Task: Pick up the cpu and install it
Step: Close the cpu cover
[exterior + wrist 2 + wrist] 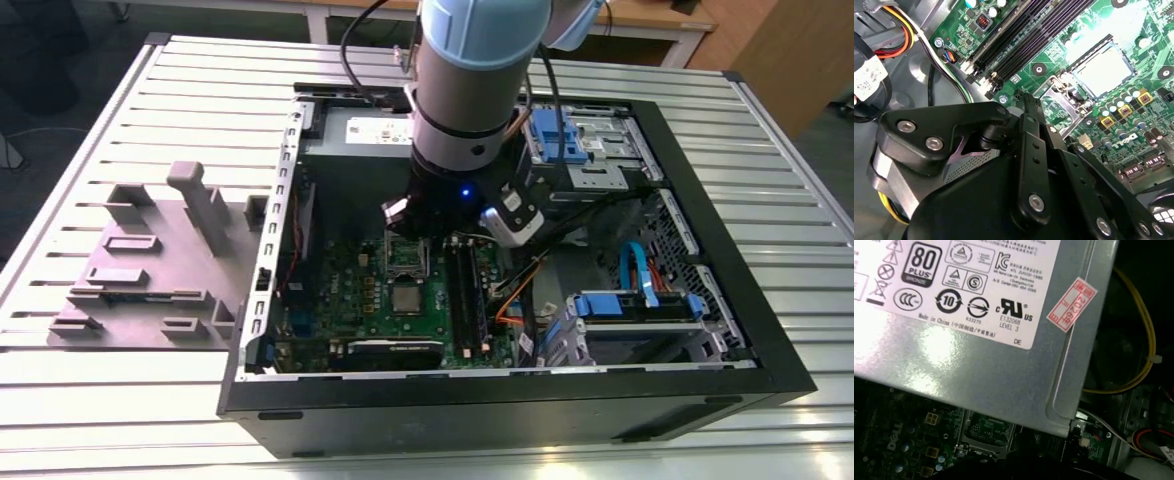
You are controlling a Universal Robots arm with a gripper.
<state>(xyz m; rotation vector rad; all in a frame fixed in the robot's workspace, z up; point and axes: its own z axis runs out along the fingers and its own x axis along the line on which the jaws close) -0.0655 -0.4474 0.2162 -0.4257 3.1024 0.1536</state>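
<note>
The cpu (404,297) (1102,70) is a flat silvery square with a pale edge. It lies level on the green motherboard (350,300) inside the open computer case. Right beside it, toward the back of the case, is a dark square with a metal frame (404,257) (1064,92) (986,434). My gripper (416,230) (1029,150) hangs inside the case over that metal frame, a short way from the cpu and apart from it. In the second wrist view its black linkage hides the tips.
Black memory slots (463,290) (1019,35) run alongside the cpu. The grey power supply with a white label (979,315) (360,130) stands close behind the gripper. Loose cables (899,30), a yellow wire (1149,340) and blue drive cages (641,300) crowd the exterior view's right. A grey fixture (147,260) sits outside the case.
</note>
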